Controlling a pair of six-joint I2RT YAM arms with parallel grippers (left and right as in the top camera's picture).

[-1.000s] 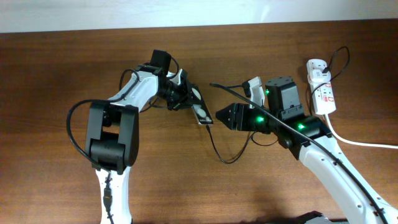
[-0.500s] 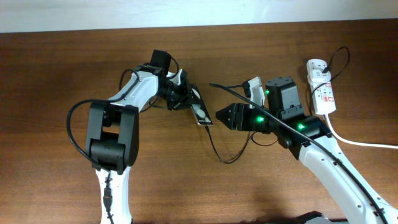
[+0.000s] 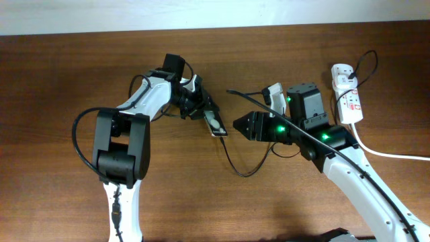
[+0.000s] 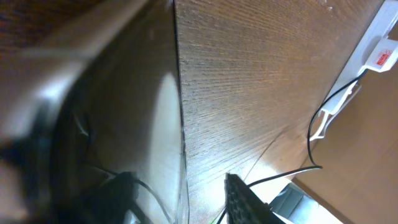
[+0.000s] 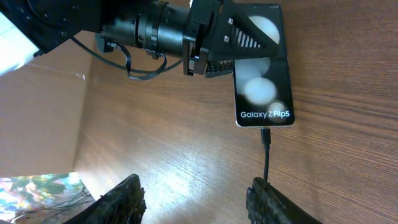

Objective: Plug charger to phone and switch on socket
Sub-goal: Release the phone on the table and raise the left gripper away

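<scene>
Two right fingers (image 5: 127, 202) stand apart beside the plugged-in phone (image 5: 264, 84) — left fingers (image 5: 245, 34) overlap it, grip unclear.

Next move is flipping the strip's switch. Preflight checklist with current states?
1. Charger tip at phone port: ok, the tip meets the lower edge; full seating cannot tell.
2. Left claw clear of phone: not ok, one finger overlaps its top end.
3. Right claw open and empty: ok.
4. Socket top unobstructed in the overhead view: not ok, a black plug and cable lie over it.
5. Socket switch position: cannot tell, too small.
</scene>
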